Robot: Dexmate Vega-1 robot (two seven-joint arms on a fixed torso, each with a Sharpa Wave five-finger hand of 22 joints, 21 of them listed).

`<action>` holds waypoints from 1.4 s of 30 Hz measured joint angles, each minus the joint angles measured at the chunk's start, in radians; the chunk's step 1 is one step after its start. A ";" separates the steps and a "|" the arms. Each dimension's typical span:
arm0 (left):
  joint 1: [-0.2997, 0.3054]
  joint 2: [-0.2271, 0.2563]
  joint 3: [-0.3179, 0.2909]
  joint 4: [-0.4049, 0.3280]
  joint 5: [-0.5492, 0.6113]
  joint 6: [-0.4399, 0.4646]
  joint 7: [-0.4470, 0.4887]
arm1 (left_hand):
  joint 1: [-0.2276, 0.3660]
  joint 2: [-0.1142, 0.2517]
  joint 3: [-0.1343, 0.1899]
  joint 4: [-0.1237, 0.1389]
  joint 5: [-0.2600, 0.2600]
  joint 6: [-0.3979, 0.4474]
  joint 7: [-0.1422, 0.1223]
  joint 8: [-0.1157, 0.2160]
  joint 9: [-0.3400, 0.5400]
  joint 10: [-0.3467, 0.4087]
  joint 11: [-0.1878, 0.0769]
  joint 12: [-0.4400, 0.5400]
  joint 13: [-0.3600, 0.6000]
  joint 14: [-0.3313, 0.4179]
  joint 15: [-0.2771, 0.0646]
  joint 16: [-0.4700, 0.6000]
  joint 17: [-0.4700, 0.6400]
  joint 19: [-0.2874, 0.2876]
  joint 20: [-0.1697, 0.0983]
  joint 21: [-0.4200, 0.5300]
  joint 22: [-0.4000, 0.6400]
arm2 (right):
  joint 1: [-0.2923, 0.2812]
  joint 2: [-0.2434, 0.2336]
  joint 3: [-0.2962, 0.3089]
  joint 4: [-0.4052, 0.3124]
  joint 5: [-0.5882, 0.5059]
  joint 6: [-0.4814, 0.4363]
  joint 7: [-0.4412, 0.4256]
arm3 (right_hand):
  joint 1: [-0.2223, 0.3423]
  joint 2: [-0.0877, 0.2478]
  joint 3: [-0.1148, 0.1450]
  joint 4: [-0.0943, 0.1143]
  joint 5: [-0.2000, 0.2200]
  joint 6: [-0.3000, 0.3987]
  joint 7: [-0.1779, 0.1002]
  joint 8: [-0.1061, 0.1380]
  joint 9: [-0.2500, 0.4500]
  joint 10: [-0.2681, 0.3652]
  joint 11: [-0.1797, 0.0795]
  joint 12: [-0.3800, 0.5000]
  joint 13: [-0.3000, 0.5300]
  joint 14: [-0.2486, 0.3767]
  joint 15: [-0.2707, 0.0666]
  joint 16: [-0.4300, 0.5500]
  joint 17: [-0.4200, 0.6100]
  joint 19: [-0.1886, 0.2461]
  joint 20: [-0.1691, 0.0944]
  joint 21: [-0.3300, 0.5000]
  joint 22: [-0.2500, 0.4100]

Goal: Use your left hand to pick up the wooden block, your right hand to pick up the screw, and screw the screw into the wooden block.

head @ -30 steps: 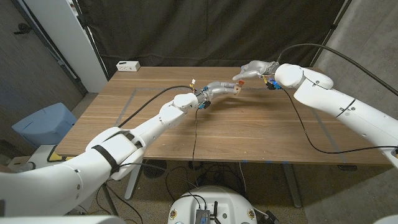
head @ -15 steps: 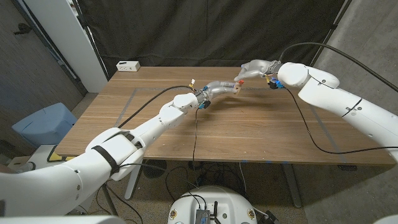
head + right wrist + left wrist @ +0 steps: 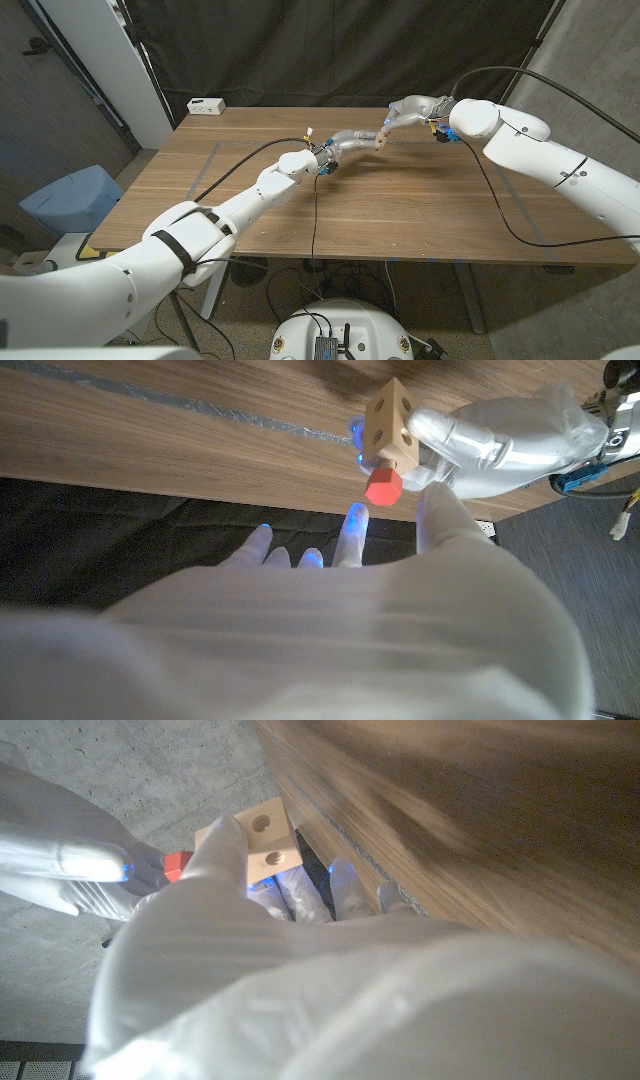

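- The block (image 3: 389,419) sat clamped in your left hand's (image 3: 490,445) fingers, red screw (image 3: 382,487) at its hole.
- Your right hand (image 3: 330,610) had fingers apart; next, you needed to grip and twist.

The right hand (image 3: 408,110) now sits a little farther from the wooden block (image 3: 381,141) than a second ago, its fingers drawn back off the red-headed screw (image 3: 382,487), which stands in the block.
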State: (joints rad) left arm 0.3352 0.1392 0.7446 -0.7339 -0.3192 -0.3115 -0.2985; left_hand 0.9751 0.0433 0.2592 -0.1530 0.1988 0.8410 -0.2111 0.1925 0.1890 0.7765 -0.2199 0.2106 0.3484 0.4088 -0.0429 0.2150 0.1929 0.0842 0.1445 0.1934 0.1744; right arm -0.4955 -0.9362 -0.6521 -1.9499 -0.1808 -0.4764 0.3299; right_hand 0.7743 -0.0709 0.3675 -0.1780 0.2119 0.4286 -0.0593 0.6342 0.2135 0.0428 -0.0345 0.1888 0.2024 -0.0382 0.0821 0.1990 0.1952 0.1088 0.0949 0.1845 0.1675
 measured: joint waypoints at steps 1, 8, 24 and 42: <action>-0.002 -0.002 0.000 0.004 0.000 -0.002 -0.001 | 0.000 0.000 0.000 0.000 0.000 0.000 0.000 -0.001 0.000 0.000 0.000 0.000 0.000 0.000 0.000 0.000 0.000 0.000 0.000 0.000 0.000 | 0.000 0.000 -0.001 0.001 -0.003 0.000 0.000 | 0.002 -0.001 0.003 -0.003 0.000 0.000 0.000 0.000 0.000 0.003 -0.003 0.000 0.000 0.000 0.000 0.000 0.000 0.000 0.000 0.000 0.000; -0.014 -0.013 -0.001 0.038 0.000 -0.017 -0.010 | 0.000 0.000 0.000 0.000 0.000 0.000 0.000 -0.001 0.000 0.000 0.000 0.000 0.000 0.000 0.000 0.000 0.000 0.000 0.000 0.000 0.000 | 0.001 0.005 -0.005 0.008 -0.024 0.002 -0.005 | 0.053 0.000 0.023 -0.007 0.000 0.023 -0.030 0.000 -0.005 0.005 -0.005 0.004 0.000 0.008 -0.007 0.000 0.000 0.009 -0.009 0.000 0.000; -0.034 -0.031 -0.001 0.088 0.000 -0.037 -0.023 | 0.000 0.000 0.000 0.000 0.000 -0.003 0.000 0.000 0.000 0.000 0.000 0.000 0.000 0.000 0.000 0.000 0.000 0.000 0.000 0.000 0.000 | -0.001 0.018 -0.010 0.014 -0.063 -0.002 -0.029 | 0.145 -0.018 0.054 -0.007 -0.014 0.102 -0.066 0.021 -0.009 0.029 -0.028 0.008 0.000 0.033 -0.032 0.006 -0.005 0.036 -0.029 0.005 0.000; -0.039 -0.035 0.000 0.095 0.001 -0.049 -0.033 | 0.000 0.000 -0.002 -0.002 0.000 0.000 -0.004 -0.001 0.000 0.000 0.000 0.000 0.000 0.000 0.000 0.000 0.000 0.005 -0.005 0.000 0.000 | -0.013 0.028 -0.010 0.015 -0.080 -0.004 -0.040 | 0.170 -0.035 0.062 0.001 -0.020 0.173 -0.076 0.047 -0.008 0.043 -0.043 0.008 0.000 0.043 -0.043 0.006 -0.005 0.042 -0.034 0.005 0.000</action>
State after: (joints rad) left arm 0.2963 0.1041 0.7442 -0.6390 -0.3178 -0.3604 -0.3319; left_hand 0.9753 0.0435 0.2577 -0.1545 0.1987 0.8413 -0.2151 0.1919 0.1889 0.7765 -0.2199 0.2106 0.3484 0.4087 -0.0430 0.2150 0.1928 0.0896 0.1391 0.1934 0.1744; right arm -0.5085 -0.9087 -0.6618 -1.9351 -0.2608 -0.4801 0.2901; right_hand 0.9439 -0.1063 0.4293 -0.1765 0.1922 0.6020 -0.1357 0.6810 0.2056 0.0859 -0.0772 0.1965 0.2022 0.0052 0.0389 0.2050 0.1906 0.1503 0.0608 0.1895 0.1677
